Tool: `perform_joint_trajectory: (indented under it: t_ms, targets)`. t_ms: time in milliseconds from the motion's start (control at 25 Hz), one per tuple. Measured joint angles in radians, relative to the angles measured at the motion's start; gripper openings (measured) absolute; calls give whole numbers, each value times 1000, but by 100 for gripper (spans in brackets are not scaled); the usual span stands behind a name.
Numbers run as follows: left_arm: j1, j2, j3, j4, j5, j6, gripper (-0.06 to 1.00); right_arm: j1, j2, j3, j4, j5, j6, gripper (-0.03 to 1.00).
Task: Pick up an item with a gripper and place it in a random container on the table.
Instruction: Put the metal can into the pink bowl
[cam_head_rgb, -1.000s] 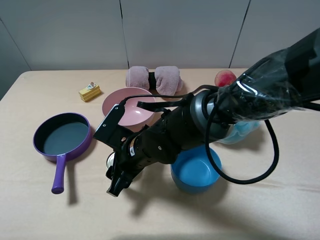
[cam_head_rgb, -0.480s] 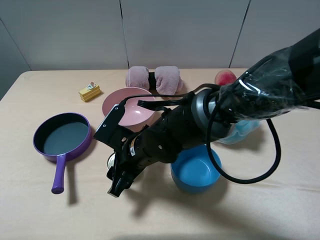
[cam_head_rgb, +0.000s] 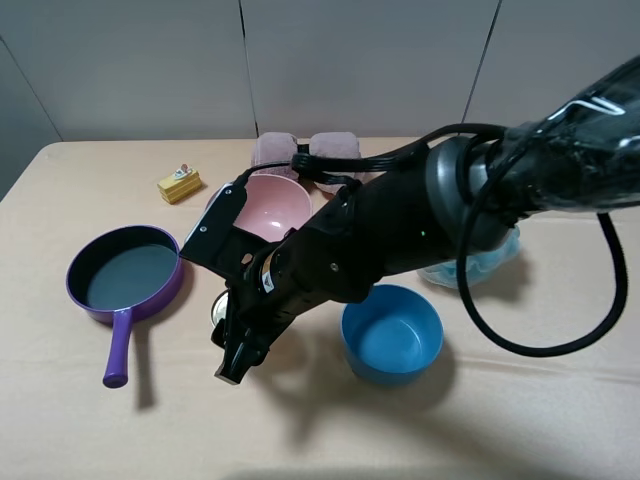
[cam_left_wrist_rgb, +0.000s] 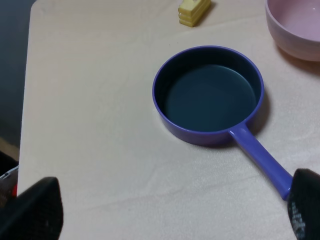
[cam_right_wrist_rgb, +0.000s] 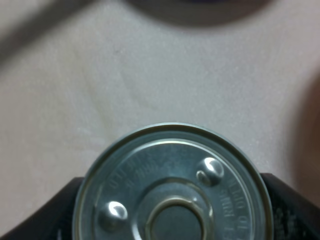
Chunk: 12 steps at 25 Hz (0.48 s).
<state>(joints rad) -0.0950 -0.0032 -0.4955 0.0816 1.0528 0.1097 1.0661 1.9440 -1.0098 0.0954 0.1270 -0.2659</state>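
Note:
The small tin can (cam_head_rgb: 217, 309) with its silver pull-tab lid sits between the jaws of my right gripper (cam_head_rgb: 226, 328), just right of the purple pan. In the right wrist view the can's lid (cam_right_wrist_rgb: 172, 185) fills the lower middle of the frame, with a black jaw against each side of it; the right gripper (cam_right_wrist_rgb: 175, 220) is shut on it. The beige table (cam_head_rgb: 80, 420) below looks blurred. The pale-pink bowl (cam_head_rgb: 272, 208) stands behind the arm, partly covered by it, and its edge shows in the left wrist view (cam_left_wrist_rgb: 295, 30). My left gripper (cam_left_wrist_rgb: 170, 215) is open and empty, hovering over the table near the pan.
A purple long-handled pan (cam_head_rgb: 125, 272) lies at the left and also shows in the left wrist view (cam_left_wrist_rgb: 210, 95). A blue bowl (cam_head_rgb: 392, 335) stands right of the can. A yellow cake piece (cam_head_rgb: 178, 184) and a pink rolled towel (cam_head_rgb: 330, 145) lie at the back. A pale-blue thing (cam_head_rgb: 485, 262) is behind the arm.
The right arm has risen and swung a little toward the back, now covering more of the towel and pink bowl. The can has shifted slightly with the gripper.

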Motion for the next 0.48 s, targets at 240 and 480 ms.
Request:
perform_joint_trajectory:
  t_ms: [240, 480]
  targets:
    - [0, 0, 0, 0, 0, 0, 90, 0, -63, 0, -31, 85, 0, 49]
    - [0, 0, 0, 0, 0, 0, 90, -13, -130, -10, -36, 166, 0, 49]
